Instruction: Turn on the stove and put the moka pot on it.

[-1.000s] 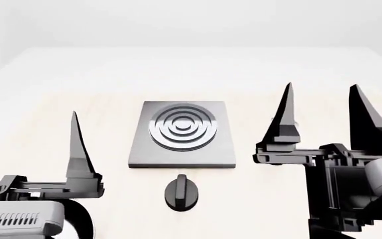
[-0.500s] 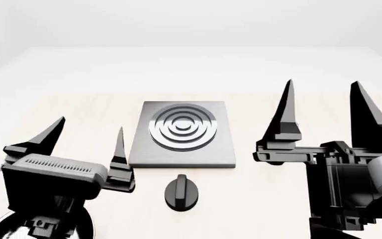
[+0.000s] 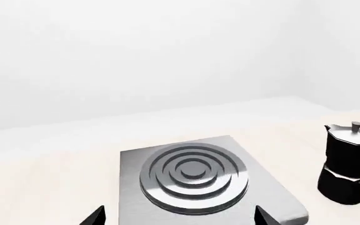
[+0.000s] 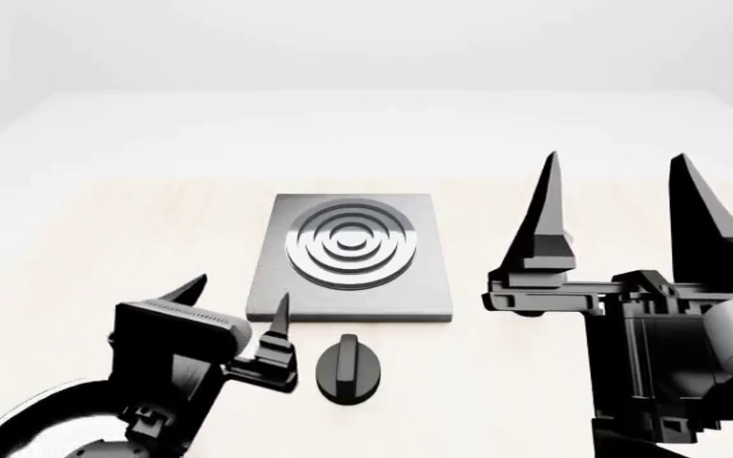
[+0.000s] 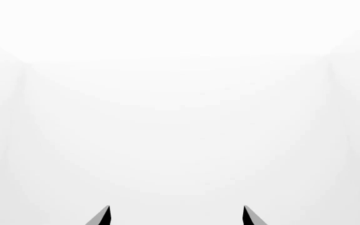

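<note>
The stove [image 4: 351, 256], a grey square slab with raised burner rings, lies mid-table, and its round black knob [image 4: 347, 367] sits just in front of it. My left gripper [image 4: 241, 291] is open, low by the stove's front left corner and just left of the knob. In the left wrist view the stove [image 3: 192, 173] lies ahead between the open fingertips of that gripper [image 3: 178, 216]. The black and silver moka pot [image 3: 348, 164] stands upright to the stove's right. My right gripper [image 4: 617, 159] is open and raised, blocking the pot in the head view. The right wrist view shows that gripper [image 5: 176, 212] holding nothing.
The pale table [image 4: 112, 229] stretches back to a white wall. My right arm's bulky black wrist [image 4: 672, 353] fills the front right of the head view. The left arm's body [image 4: 150, 382] sits at the front left.
My left gripper has swung right and dropped lower, from the left edge to the stove's front left corner beside the knob. The right arm has stayed still.
</note>
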Controlling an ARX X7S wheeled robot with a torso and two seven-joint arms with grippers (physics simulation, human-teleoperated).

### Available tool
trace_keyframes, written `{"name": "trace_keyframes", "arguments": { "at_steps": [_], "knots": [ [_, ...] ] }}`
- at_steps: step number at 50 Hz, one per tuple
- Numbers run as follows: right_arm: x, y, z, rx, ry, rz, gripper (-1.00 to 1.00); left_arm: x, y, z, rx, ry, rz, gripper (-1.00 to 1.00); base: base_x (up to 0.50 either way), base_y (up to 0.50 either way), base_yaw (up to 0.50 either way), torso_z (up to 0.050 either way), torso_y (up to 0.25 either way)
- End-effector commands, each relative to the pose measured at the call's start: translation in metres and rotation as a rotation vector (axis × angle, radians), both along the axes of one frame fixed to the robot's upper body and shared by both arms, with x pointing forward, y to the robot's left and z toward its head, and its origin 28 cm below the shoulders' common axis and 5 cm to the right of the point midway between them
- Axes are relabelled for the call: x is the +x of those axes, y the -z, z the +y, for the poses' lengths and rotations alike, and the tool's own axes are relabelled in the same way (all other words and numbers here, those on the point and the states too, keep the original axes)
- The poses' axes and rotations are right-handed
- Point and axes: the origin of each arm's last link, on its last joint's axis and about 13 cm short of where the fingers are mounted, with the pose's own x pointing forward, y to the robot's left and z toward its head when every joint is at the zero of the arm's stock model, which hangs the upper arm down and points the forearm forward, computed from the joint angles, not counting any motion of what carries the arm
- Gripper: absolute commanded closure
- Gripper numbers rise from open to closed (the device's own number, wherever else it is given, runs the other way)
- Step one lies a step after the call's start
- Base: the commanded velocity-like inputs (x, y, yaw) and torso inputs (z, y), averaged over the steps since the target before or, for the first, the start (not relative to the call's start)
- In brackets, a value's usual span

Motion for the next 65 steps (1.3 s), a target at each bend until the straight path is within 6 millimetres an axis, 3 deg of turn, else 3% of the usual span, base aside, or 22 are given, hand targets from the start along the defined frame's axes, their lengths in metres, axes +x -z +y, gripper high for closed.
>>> {"name": "trace_keyframes", "arguments": {
  "at_steps": [1,9,31,65],
  "knots": [
    [-0.001,-0.002,0.001,-0.002,-0.003,-0.003,-1.00,0.005,0.022,-0.005,-0.068,0.086,0.128,-1.00,0.00,0.00,0.00,0.000,0.000],
    [-0.001,0.000,0.001,-0.003,-0.005,0.001,-1.00,0.006,0.040,-0.013,-0.074,0.145,0.191,-1.00,0.00,0.00,0.00,0.000,0.000],
    [0.000,0.002,0.001,-0.006,-0.008,0.005,-1.00,0.013,0.048,-0.031,-0.083,0.232,0.221,-1.00,0.00,0.00,0.00,0.000,0.000],
    [0.000,0.005,0.003,-0.014,-0.015,0.005,-1.00,0.018,0.067,-0.040,-0.130,0.232,0.304,-1.00,0.00,0.00,0.00,0.000,0.000]
  ]
}}
